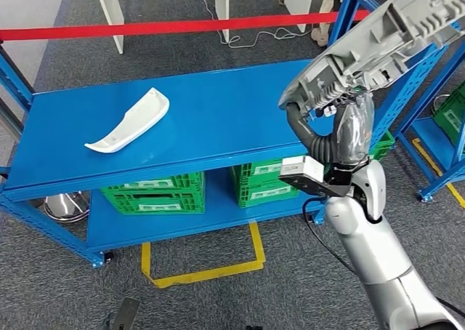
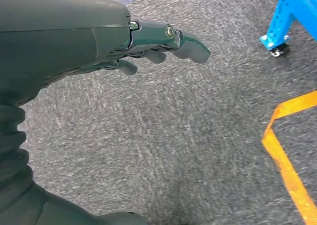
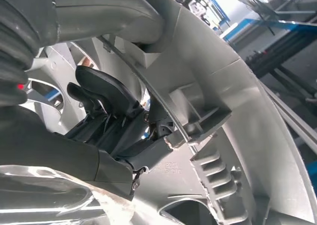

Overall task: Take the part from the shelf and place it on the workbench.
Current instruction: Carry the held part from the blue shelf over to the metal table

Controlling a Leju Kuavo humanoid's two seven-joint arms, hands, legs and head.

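Observation:
My right hand [image 1: 336, 106] grips a long grey ribbed plastic part [image 1: 378, 43] and holds it high at the right, above the right end of the blue workbench [image 1: 219, 119]. In the right wrist view the dark fingers [image 3: 108, 98] curl around an inner rib of the grey part [image 3: 239, 136]. A second, white curved part [image 1: 131, 119] lies flat on the workbench top at the left. My left hand [image 2: 157, 44] hangs over grey carpet with its fingers extended and nothing in it.
Green crates [image 1: 156, 192] stand on the workbench's lower shelf. A blue shelf rack [image 1: 433, 90] stands at the right, red barrier tape [image 1: 164, 28] runs behind, and yellow floor tape [image 1: 208, 272] marks the carpet in front. A metal bowl [image 1: 67, 205] sits at the lower left.

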